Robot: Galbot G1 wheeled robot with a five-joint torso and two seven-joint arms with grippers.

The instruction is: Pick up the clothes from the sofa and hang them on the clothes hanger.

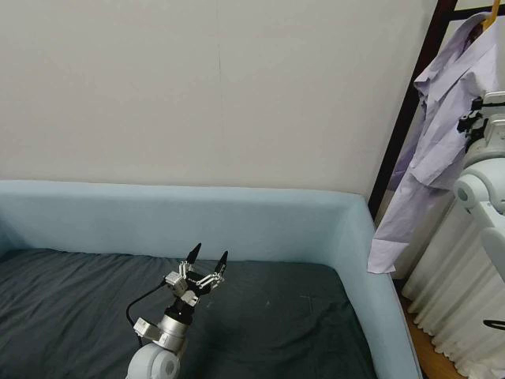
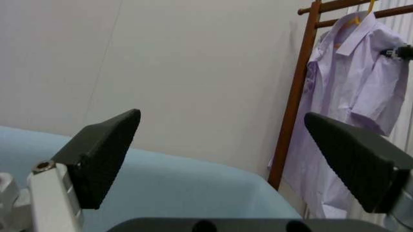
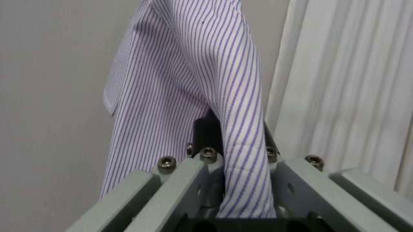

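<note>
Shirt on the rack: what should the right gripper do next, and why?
Probably open the jaws of the right gripper: the shirt already hangs on the rack, a fold pinched between them. The left gripper hovers open over the sofa.

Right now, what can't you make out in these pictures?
- Hanger hook: cut off by the top edge in the head view.
- Right gripper fingertips: covered by shirt fabric in the right wrist view.
- Sofa front: cut off by the bottom edge, head view.
- Rack base: behind the sofa arm, head view.
</note>
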